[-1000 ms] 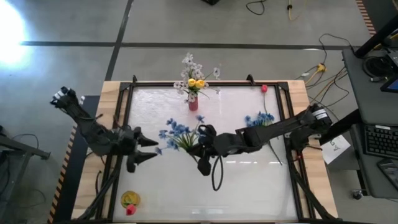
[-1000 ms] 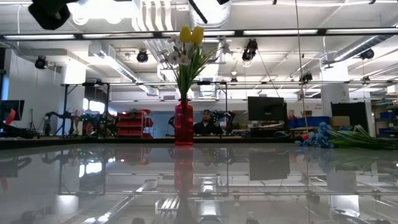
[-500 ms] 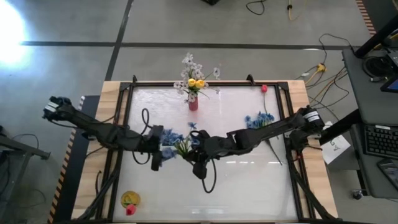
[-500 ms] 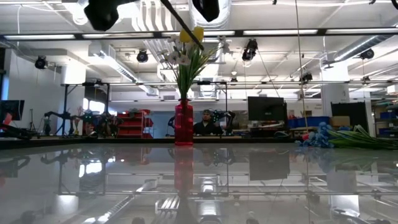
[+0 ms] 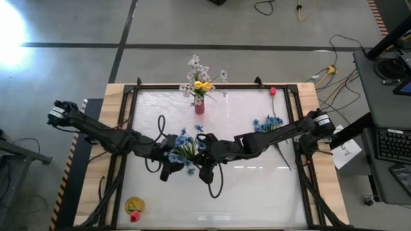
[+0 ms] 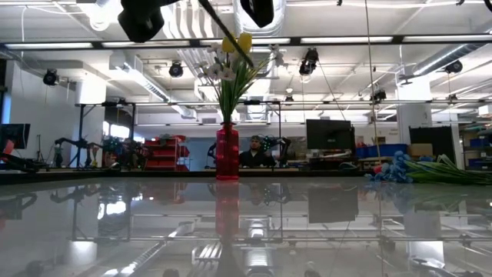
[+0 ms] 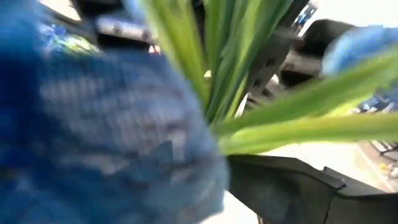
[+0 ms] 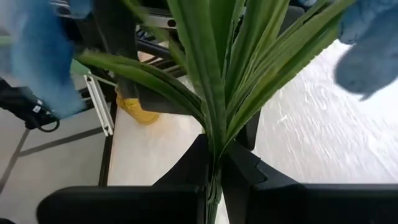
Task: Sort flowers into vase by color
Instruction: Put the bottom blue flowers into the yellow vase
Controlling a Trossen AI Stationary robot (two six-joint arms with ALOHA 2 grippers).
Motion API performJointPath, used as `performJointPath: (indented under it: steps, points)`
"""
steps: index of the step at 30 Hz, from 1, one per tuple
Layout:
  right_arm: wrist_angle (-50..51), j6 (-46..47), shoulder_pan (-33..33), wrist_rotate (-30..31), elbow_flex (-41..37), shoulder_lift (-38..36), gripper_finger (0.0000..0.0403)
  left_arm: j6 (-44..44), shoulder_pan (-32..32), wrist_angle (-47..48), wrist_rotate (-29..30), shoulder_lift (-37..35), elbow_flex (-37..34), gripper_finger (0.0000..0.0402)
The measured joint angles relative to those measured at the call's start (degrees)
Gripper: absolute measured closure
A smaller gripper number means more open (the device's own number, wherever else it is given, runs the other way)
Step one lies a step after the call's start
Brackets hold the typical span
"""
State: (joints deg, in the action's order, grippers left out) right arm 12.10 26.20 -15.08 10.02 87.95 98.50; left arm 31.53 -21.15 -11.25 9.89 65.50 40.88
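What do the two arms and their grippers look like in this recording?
Both arms are dark, nearly black, built of slim jointed segments. The left arm has a loose black cable looping near its wrist and pale markings at its outer end; the right arm has a black cable loop hanging below its wrist and a white-ringed joint at its base. The right gripper has flat, matte black fingers.

— What do we see of the arms?
— We see two dark, jointed arms, each trailing a black looped cable.
— And the fingers?
— We see matte black, angular fingers (image 8: 186, 168).
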Motion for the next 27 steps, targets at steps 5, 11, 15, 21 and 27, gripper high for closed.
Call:
performJointPath:
  steps: [5,11,15,21,27]
  points:
    - [0.93,0.11,-0.41,0.04,0.01,-2.89,0.0385,-2.03,0.00,2.87,-0.02,-0.71,0.95,0.0169]
    - [1.83,-0.27,-0.51,0.58,0.10,-4.62,0.0385,-4.74,0.10,1.98,0.82,-2.49,1.80,0.0169]
    - [0.14,-0.52,-0.51,0.56,0.40,-3.95,0.0385,-5.52,0.85,-3.92,0.76,-0.73,1.71,0.0168]
    - [0.51,-0.33,-0.53,0.10,0.33,-3.17,0.0385,-5.56,2.76,-8.39,0.40,2.27,1.71,0.0175]
    - [1.19,-0.29,-0.53,0.12,0.22,-3.12,0.0385,-4.50,4.57,-10.11,-3.43,2.66,1.69,0.0250]
